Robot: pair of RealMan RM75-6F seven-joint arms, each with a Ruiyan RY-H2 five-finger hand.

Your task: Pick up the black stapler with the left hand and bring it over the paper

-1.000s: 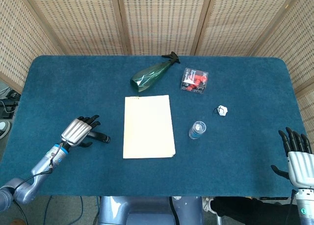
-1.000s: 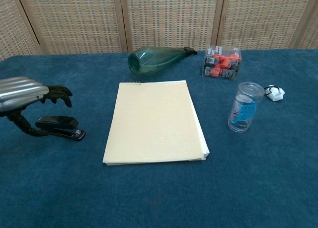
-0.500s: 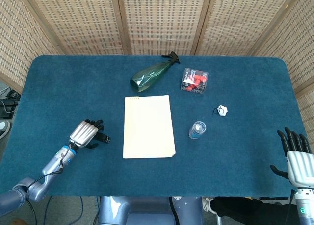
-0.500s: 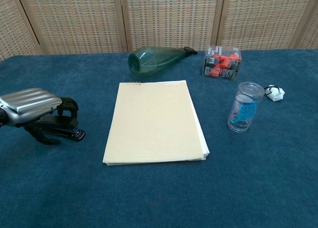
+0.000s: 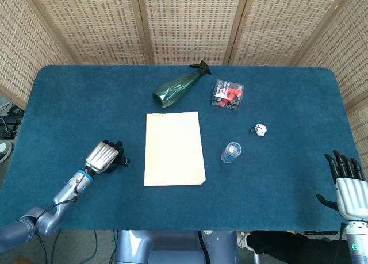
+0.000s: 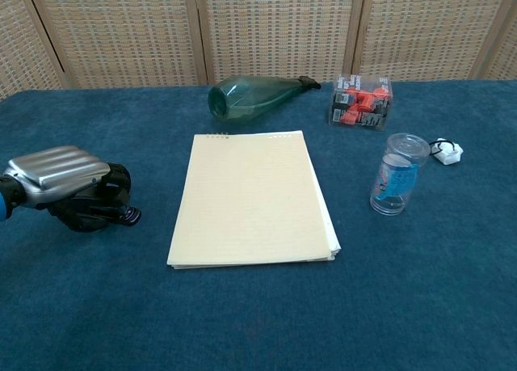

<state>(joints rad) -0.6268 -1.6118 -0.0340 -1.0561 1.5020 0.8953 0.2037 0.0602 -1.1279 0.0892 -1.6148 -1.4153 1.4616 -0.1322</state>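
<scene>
Lying flat, stapler (image 6: 121, 216) tip faces paper (image 6: 252, 198).

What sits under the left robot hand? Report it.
Under the left robot hand lies the black stapler; only its front end shows. The rest is covered by the fingers.

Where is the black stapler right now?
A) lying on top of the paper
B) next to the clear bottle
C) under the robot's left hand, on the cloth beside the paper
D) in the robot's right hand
C: the left hand wraps the black stapler on the table, left of the paper.
</scene>
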